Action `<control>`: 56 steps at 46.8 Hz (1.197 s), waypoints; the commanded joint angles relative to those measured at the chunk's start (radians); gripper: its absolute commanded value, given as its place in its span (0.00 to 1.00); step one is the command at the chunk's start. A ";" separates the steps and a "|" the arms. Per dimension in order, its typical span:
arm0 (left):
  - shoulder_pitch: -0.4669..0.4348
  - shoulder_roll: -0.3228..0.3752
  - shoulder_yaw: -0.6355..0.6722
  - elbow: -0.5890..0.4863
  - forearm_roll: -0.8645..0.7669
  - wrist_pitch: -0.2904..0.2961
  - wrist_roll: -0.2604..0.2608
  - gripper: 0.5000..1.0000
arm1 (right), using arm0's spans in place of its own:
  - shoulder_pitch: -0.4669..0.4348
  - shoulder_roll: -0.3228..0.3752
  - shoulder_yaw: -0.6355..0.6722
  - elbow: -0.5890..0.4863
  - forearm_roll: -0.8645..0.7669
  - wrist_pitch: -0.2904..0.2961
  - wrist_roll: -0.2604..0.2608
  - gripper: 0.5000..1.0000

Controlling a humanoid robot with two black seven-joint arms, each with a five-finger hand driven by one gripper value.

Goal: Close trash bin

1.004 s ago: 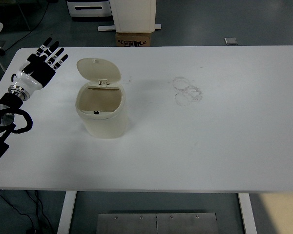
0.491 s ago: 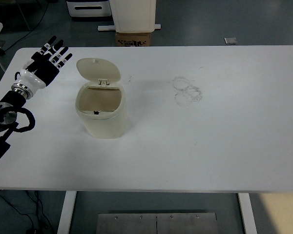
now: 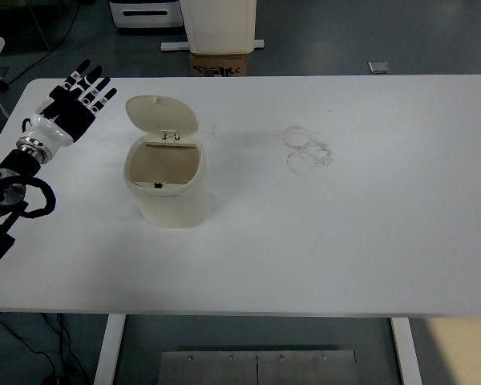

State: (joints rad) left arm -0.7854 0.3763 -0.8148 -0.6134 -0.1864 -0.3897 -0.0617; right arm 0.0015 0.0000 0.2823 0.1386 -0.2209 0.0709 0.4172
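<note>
A cream trash bin [image 3: 167, 188] stands upright on the left half of the white table [image 3: 345, 224]. Its round lid [image 3: 162, 116] is swung up and back on its hinge, so the bin's mouth is open and the inside looks empty. My left hand [image 3: 74, 103] is raised over the table's far left corner, fingers spread and holding nothing, about a hand's width to the left of the lid. My right arm is out of view.
Faint ring marks [image 3: 307, 150] stain the table right of centre. Beyond the far edge, a cardboard box [image 3: 221, 63] and a white stand [image 3: 219, 24] sit on the floor.
My left hand has held nearly still. The bin and lid have not moved.
</note>
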 commanded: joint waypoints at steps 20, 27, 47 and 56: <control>0.000 0.033 0.000 -0.038 -0.001 -0.001 0.000 1.00 | 0.000 0.000 0.000 -0.001 0.000 0.000 0.000 0.98; 0.021 0.098 0.003 -0.187 0.008 -0.008 0.005 1.00 | 0.000 0.000 0.000 -0.001 0.000 0.001 0.000 0.98; -0.026 0.251 0.006 -0.388 0.128 -0.003 0.163 1.00 | 0.000 0.000 0.000 -0.001 0.000 0.000 0.000 0.98; -0.078 0.302 0.008 -0.442 0.234 -0.005 0.232 1.00 | 0.000 0.000 0.000 -0.001 0.000 0.001 0.000 0.98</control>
State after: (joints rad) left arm -0.8488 0.6670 -0.8074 -1.0263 0.0006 -0.3937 0.1381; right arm 0.0014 0.0000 0.2822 0.1380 -0.2209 0.0706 0.4172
